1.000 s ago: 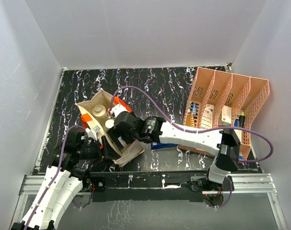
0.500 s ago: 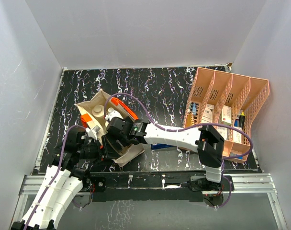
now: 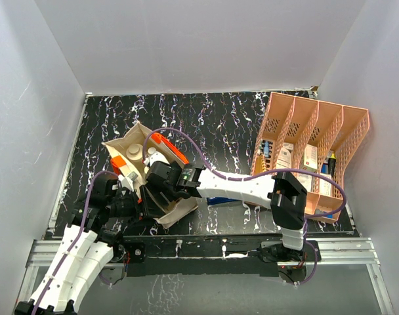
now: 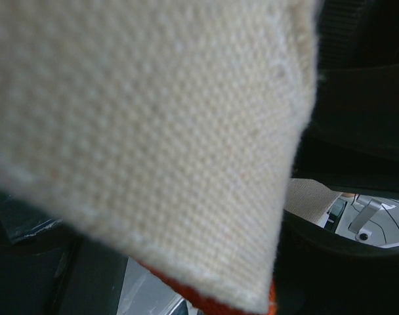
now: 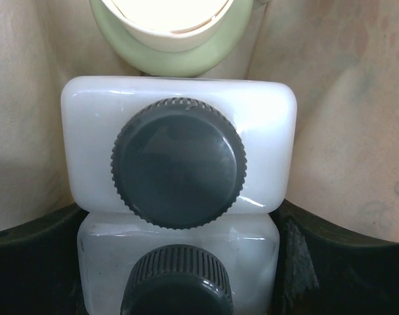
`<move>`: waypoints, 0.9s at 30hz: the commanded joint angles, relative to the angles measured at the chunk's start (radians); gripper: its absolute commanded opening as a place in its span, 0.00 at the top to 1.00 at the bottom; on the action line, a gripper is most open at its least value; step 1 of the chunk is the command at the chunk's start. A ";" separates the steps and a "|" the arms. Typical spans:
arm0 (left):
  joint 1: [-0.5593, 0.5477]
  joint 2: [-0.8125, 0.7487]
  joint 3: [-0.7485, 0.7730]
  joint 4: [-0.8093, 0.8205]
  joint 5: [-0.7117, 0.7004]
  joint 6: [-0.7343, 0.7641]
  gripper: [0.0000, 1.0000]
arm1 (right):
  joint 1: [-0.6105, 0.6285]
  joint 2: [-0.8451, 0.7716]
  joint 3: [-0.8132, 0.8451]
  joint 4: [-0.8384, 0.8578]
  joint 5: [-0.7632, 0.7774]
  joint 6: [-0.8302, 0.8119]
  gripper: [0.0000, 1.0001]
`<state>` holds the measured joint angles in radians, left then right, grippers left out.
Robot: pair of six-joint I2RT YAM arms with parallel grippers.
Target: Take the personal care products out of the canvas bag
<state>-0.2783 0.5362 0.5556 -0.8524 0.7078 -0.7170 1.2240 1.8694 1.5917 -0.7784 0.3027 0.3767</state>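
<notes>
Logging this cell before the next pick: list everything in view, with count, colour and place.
Canvas bag: one, beige with orange handles, table's near left.
White squarish bottles: two, black caps, inside the bag.
Pale green cylinder: one, inside the bag, beyond them.
Cream cylinder: one, at the bag's mouth.
Organizer: one, salmon-pink, table's right, holding small cartons.
Table: one, black marbled.
Left gripper: black, at the bag's near edge.
Right gripper: black, inside the bag, straddling the nearer white bottle.
</notes>
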 commanded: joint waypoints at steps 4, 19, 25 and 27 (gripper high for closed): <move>-0.002 0.028 0.033 -0.055 -0.017 0.027 0.34 | 0.005 -0.115 0.090 -0.018 -0.010 0.027 0.84; -0.002 0.029 0.070 -0.078 -0.040 0.040 0.33 | 0.002 -0.190 0.233 -0.117 -0.026 0.123 0.92; -0.003 0.016 0.065 -0.081 -0.045 0.037 0.33 | -0.024 -0.239 0.268 -0.126 -0.066 0.160 0.92; -0.003 0.018 0.062 -0.075 -0.045 0.035 0.33 | -0.041 -0.264 0.264 -0.111 -0.093 0.172 0.92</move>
<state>-0.2783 0.5571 0.6025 -0.8860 0.6506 -0.6949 1.2121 1.7386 1.7676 -0.9779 0.2325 0.4999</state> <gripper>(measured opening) 0.673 0.764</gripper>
